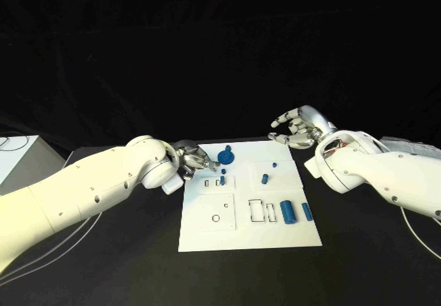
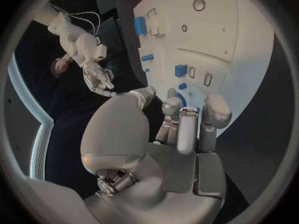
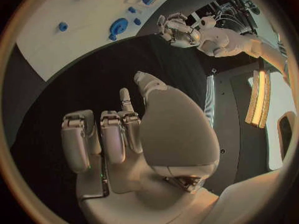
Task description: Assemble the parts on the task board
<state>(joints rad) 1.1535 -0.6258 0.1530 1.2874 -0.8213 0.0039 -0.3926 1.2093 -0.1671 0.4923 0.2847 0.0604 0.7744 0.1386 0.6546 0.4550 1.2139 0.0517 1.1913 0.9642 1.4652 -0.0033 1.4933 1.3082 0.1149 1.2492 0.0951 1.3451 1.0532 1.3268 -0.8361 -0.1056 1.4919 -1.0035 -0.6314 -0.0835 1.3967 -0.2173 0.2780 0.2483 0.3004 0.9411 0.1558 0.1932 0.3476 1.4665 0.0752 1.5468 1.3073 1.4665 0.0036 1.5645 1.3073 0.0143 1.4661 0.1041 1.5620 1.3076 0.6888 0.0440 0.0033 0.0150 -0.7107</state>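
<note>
At the task board (image 1: 248, 229)'s far left corner, our left hand (image 1: 195, 159) nears the round blue part (image 1: 226, 155), holding nothing.
We should close squarely on it; our right hand (image 1: 296, 131) hovers empty, fingers loosely curled.

Head camera looking down on the task board (image 1: 248, 239), wrist cameras close behind each hand, all sharing the board.

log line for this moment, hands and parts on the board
left hand: at task board edge, empty | right hand: off board, empty | blue parts: on board

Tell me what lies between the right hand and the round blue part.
In the head view, black table and bare white task board lie between the right hand and the round blue part.
</note>
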